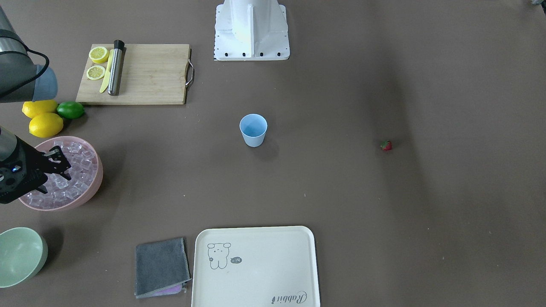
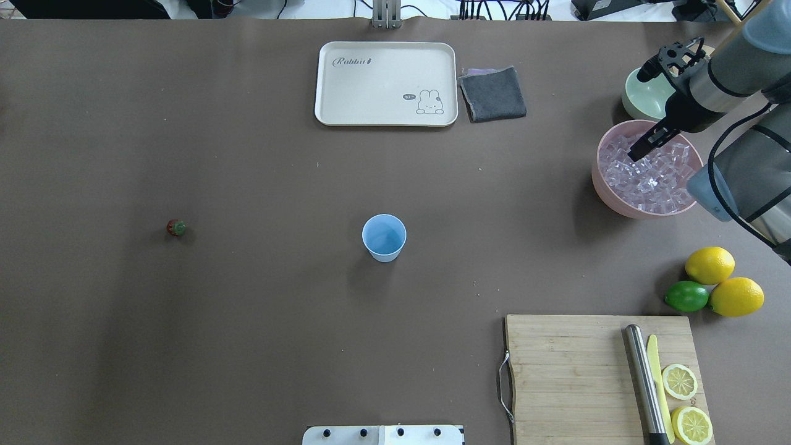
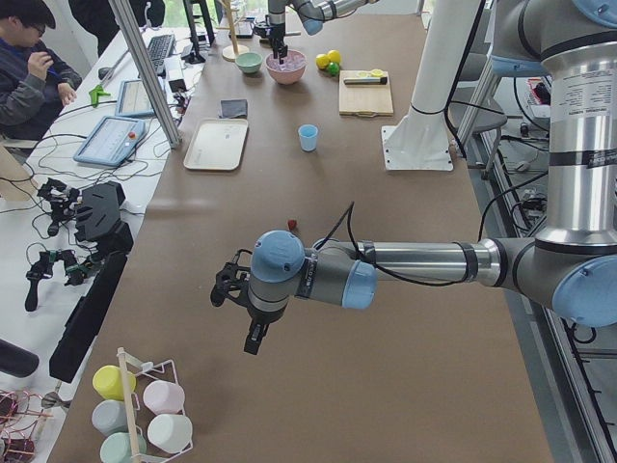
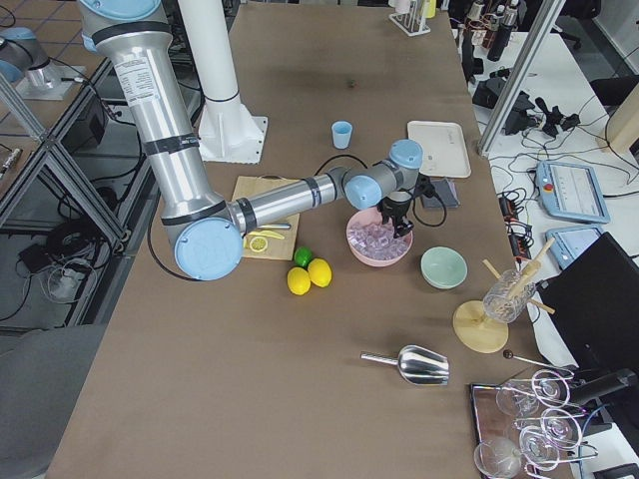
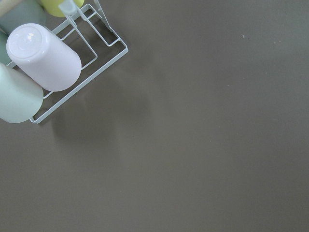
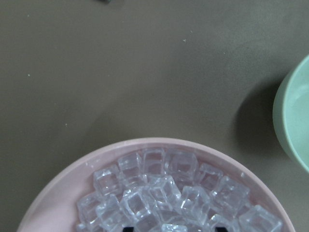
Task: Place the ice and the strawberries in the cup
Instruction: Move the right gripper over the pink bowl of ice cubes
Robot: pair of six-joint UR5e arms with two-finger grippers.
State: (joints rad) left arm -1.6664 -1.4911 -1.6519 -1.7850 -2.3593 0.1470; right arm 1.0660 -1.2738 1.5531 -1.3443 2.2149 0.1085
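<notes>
The light blue cup (image 1: 253, 130) (image 2: 384, 237) stands upright and empty at the table's middle. The tiny red strawberry (image 1: 386, 145) (image 2: 176, 227) lies alone on the table towards my left side. Several clear ice cubes (image 2: 655, 176) (image 6: 164, 193) fill a pink bowl (image 2: 602, 179) (image 1: 96, 179). My right gripper (image 1: 59, 164) (image 2: 636, 151) is open over that bowl, with its tips just above the cubes and nothing held. My left gripper (image 3: 253, 340) hangs above bare table near the left end, far from the cup. I cannot tell whether it is open or shut.
A pale green bowl (image 2: 642, 99) stands just beyond the pink bowl. Two lemons (image 2: 723, 281) and a lime (image 2: 686, 296) lie beside a cutting board (image 2: 575, 371) with lemon halves, a muddler and a knife. A cream tray (image 2: 386, 83) and grey cloth (image 2: 492, 93) lie at the far edge. A cup rack (image 5: 43, 63) stands near my left gripper.
</notes>
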